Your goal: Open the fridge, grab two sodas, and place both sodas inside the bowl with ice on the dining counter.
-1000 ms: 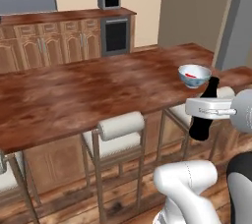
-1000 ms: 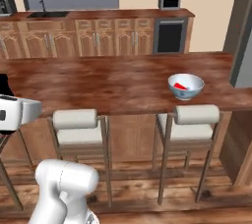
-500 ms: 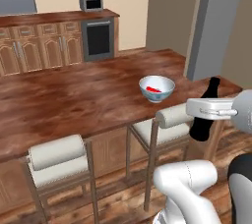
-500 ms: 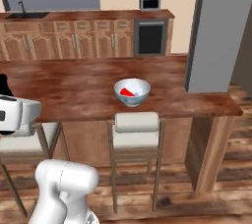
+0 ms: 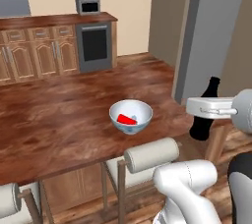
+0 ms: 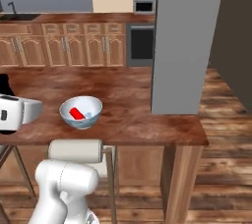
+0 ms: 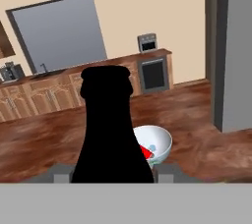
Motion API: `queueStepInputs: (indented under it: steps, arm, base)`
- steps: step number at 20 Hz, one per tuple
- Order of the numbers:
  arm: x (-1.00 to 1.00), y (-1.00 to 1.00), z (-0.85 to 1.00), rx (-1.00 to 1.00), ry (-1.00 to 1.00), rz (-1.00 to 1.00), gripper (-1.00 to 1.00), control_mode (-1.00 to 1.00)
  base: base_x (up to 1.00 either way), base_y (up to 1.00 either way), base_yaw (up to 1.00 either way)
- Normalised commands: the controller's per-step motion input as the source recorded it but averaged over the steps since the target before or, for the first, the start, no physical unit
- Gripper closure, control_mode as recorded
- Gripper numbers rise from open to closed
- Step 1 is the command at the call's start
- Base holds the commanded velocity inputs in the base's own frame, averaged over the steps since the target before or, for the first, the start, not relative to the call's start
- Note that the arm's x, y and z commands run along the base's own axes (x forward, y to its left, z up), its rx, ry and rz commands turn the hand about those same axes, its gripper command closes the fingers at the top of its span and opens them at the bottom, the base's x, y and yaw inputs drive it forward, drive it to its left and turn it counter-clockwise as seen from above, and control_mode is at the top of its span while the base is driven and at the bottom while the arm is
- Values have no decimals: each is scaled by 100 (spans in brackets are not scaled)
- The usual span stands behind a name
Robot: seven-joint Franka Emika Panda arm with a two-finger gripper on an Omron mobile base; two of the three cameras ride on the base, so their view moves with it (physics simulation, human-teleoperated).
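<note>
I see a dark wall oven [image 5: 94, 45] set among light wood cabinets [image 6: 74, 46] along the far wall, a small grey microwave [image 5: 87, 2] above it. White-cushioned stools [image 5: 150, 154] line the tabletop's near edge. Plank floor [image 6: 221, 120] beyond.

A black cola bottle [image 7: 109, 129] stands up tall, very close, between the two fingers [image 7: 167, 171]. Behind it, the white bowl [image 7: 156, 142] sits on the brown counter [image 7: 39, 139] with a red can [image 7: 145, 152] inside.
</note>
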Motion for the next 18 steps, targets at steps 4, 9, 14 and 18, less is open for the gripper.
queueStepInputs:
  steps: [4, 9, 14, 18]
  arm:
    - [0, 0, 0, 0, 0, 0, 100, 100]
    - [40, 0, -1, 0, 9, 9, 100, -100]
    - [100, 0, -33, -3, 42, 18, 100, -100]
    - [100, 0, -49, -5, 56, 23, 100, -100]
  base:
    - [94, -7, 19]
    - [60, 0, 13]
    - [0, 0, 0]
    - [0, 0, 0]
